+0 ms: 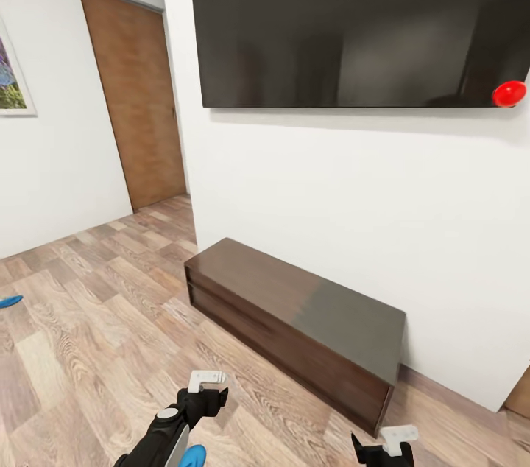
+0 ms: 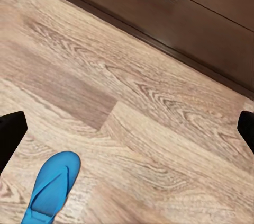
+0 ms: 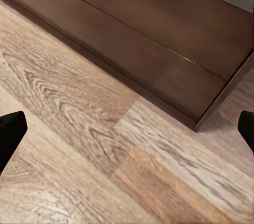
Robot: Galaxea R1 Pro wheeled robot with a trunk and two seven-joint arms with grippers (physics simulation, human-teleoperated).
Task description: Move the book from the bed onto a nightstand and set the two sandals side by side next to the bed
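Grippers are hanging low at the near edge of the head view, both over bare plank floor [image 1: 88, 349]. The left gripper [image 1: 207, 378] is standing wide open with nothing between its fingers: in its wrist view the two dark fingertips [image 2: 10, 134] are sitting at opposite edges of the picture with only planks between them. A blue sandal [image 2: 52, 187] is lying flat on the floor just beside that gripper, apart from the fingers; in the head view its blue tip is peeking out next to the left arm. A second blue shape [image 1: 10, 300], possibly the other sandal, is showing at the far left edge of the floor, too cut off to tell. The right gripper [image 1: 398, 433] is likewise spread open and carrying nothing, its fingertips [image 3: 11, 131] sitting at the two sides of its wrist view. Ahead of both grippers, a long dark cabinet [image 1: 294, 316] is standing on the floor against a white wall [image 1: 331, 187]; the right wrist view is looking at its front and right end. A large dark screen [image 1: 346, 18] is hanging on the wall above the cabinet, with a red ball [image 1: 509, 93] at its lower right corner. Farther left, a wooden door [image 1: 136, 102] is standing closed, and a framed picture [image 1: 11, 76] is hanging on the left wall.
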